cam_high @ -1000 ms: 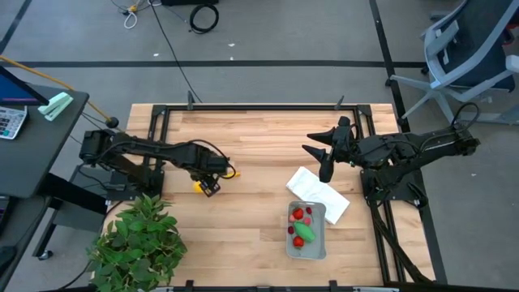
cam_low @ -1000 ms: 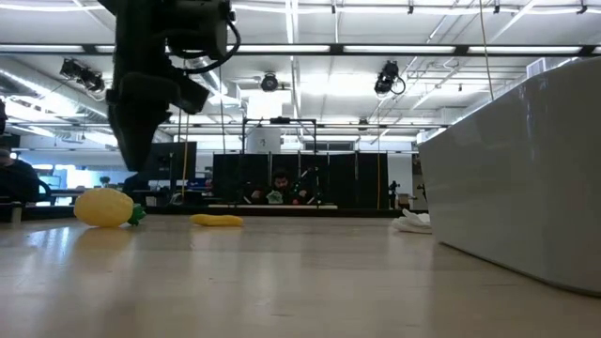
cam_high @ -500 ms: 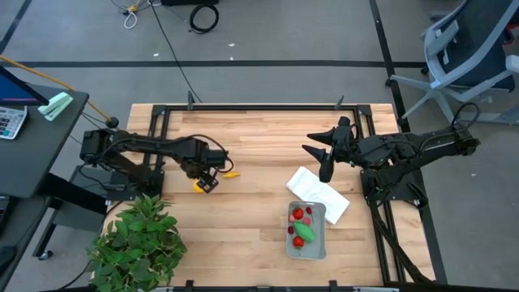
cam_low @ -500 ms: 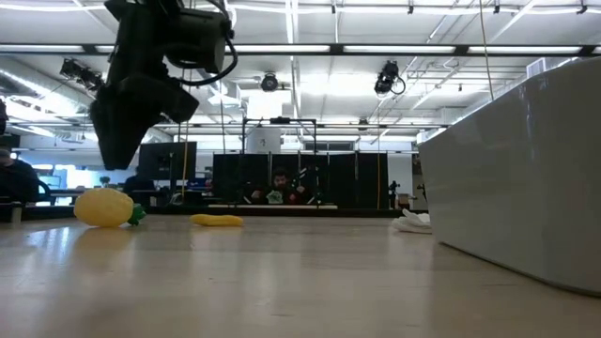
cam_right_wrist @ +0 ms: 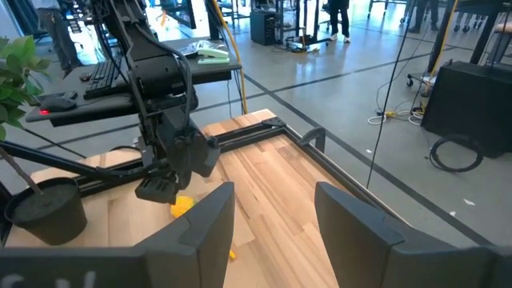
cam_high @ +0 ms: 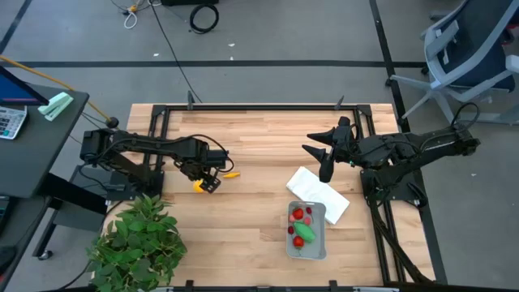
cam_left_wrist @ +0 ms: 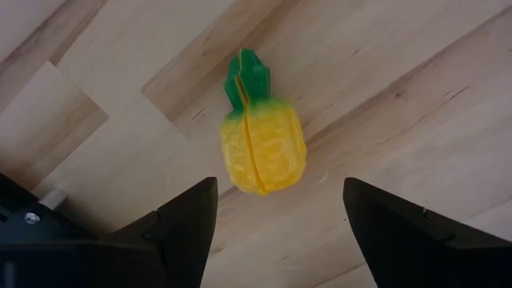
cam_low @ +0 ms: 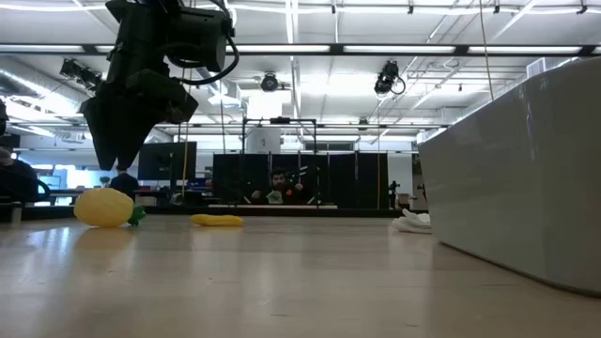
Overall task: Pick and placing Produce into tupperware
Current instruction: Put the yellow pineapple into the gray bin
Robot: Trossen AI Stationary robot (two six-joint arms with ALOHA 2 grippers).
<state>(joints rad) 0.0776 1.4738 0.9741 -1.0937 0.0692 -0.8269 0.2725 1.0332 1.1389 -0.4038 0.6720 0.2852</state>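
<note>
The yellow toy fruit with a green crown (cam_left_wrist: 262,148) lies on its side on the wooden table (cam_high: 259,146), left of the middle. My left gripper (cam_left_wrist: 280,192) hangs open straight above it, pointing down, with one finger on each side of it and clear of it (cam_low: 117,167). A thin orange-yellow piece (cam_high: 231,173) lies just to its right. The tupperware (cam_high: 308,253) stands at the near right and holds small red pieces and a green oval (cam_high: 305,232). My right gripper (cam_high: 320,154) waits open, high over the table's right part.
A white cloth (cam_high: 318,195) lies beside the tupperware's far end. A large leafy plant (cam_high: 138,239) stands at the near left corner. A black metal frame (cam_high: 259,108) runs along the table's far edge and sides. Bare wood lies between the fruit and the tupperware.
My left gripper has rolled about its downward-pointing axis while staying in place over the yellow fruit. The fruit and the other things have not moved.
</note>
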